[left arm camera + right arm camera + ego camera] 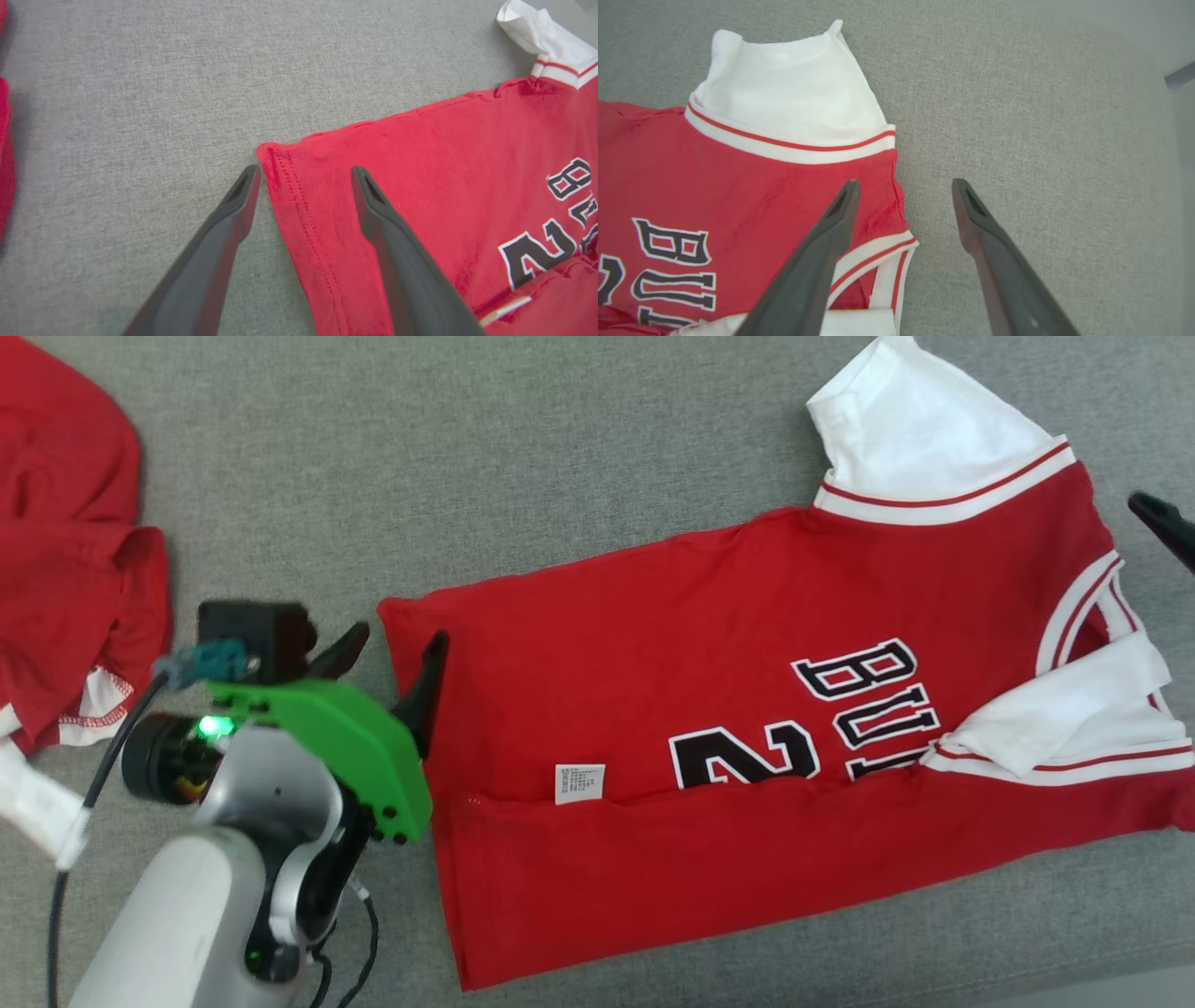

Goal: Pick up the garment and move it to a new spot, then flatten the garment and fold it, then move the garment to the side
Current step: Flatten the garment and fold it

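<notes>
Folding red shirt (700, 709), mid-frame. Left gripper (394, 639) at its left end, right gripper (903, 186) at right end, both wide, empty. Next, likely: pinch top edge, fold down.

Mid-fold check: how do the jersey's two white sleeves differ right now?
The far sleeve sticks out past the red body of the jersey onto the grey surface; the near sleeve is folded inward, lying on the red front. The far sleeve lies broad and fairly smooth; the near sleeve is creased and covers part of the black lettering. Both are white with red-and-white striped trim.
</notes>
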You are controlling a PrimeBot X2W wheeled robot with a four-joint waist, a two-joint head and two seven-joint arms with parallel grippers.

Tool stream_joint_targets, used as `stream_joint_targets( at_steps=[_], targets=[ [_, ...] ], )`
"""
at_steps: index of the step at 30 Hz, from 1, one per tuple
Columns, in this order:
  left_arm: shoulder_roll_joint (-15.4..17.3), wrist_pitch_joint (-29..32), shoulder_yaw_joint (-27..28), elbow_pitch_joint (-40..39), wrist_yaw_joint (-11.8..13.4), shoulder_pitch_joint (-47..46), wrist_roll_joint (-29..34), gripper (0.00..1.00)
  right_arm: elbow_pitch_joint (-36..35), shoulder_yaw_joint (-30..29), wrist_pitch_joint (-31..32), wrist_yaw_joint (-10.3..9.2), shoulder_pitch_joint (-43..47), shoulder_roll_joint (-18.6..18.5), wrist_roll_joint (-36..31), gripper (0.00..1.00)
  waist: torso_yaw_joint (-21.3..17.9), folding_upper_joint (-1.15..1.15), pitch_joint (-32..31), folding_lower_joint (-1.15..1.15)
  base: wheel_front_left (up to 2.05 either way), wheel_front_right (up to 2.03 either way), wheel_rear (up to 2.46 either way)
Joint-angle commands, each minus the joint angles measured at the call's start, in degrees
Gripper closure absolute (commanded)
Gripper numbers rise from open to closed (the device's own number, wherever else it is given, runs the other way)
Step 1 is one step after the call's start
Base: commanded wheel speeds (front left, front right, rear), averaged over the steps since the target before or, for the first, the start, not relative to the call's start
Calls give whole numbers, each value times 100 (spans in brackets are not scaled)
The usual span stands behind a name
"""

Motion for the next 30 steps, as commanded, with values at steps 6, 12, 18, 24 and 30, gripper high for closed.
stream_joint_targets(
  at_steps=[6, 12, 18, 24, 30],
  targets=[
    [-422, -21, -321, 1016, -246, -1189, 150, 0, 976, 730, 122, -2, -1671, 956, -986, 0, 510, 0, 634, 0, 0, 0, 0],
    [-713, 23, -765, 1701, -533, -1461, 147, 0, 2017, 1304, -28, -1, -2364, 1390, -1263, 0, 802, 0, 615, 0, 0, 0, 0],
    [-868, 276, -1105, 1909, -825, -1449, -31, 0, 2613, 1866, -268, 1, -2587, 1590, -1101, 0, 955, 0, 525, 0, 0, 0, 0],
    [-884, 53, -1029, 2015, -824, -1523, -29, 100, 2707, 2301, -726, 6, -2779, 1596, -657, 100, 887, 0, 438, 0, 0, 0, 0],
    [-900, -485, -689, 1996, -706, -1699, -21, 100, 2526, 2377, -1711, -2, -3002, 1246, -137, 100, 670, 0, 279, 0, 0, 0, 0]
  ],
)
